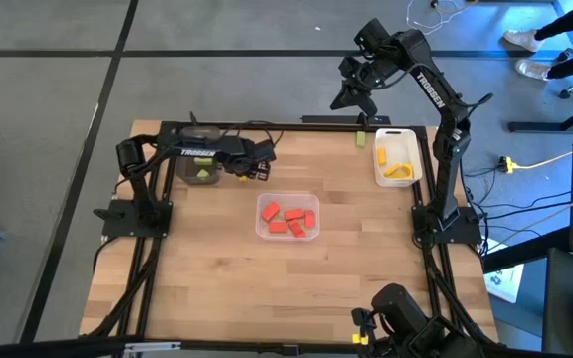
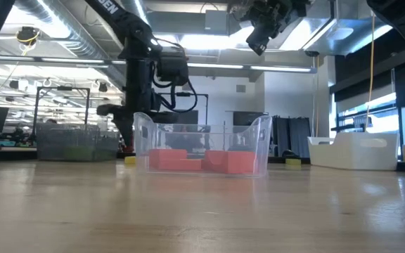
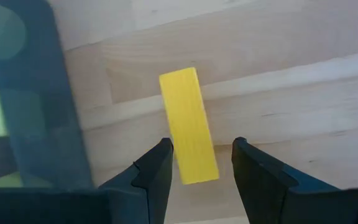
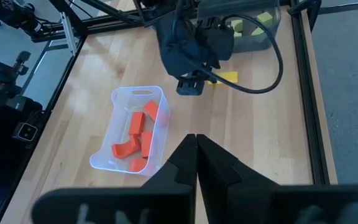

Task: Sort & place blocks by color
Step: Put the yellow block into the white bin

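Hovering low over the wooden table, the left gripper is seen with its two fingers apart, straddling a yellow block that lies flat on the boards; whether the pads touch the block cannot be told, and it is not lifted. In the high view the left gripper is placed just beside the dark grey tray, where light green blocks are gathered. From the right wrist view the same yellow block is glimpsed peeking out from under the left arm, close to the grey tray's wall.

At the centre of the table the clear tray is filled with red blocks, five or so, all lying inside its walls; in the low view they are shown as a red band behind the clear front wall. Over by the far right corner the white tray is loaded with yellow blocks.

The right gripper is held high and well beyond the table's far edge, above the floor, its fingers pressed together with nothing between them
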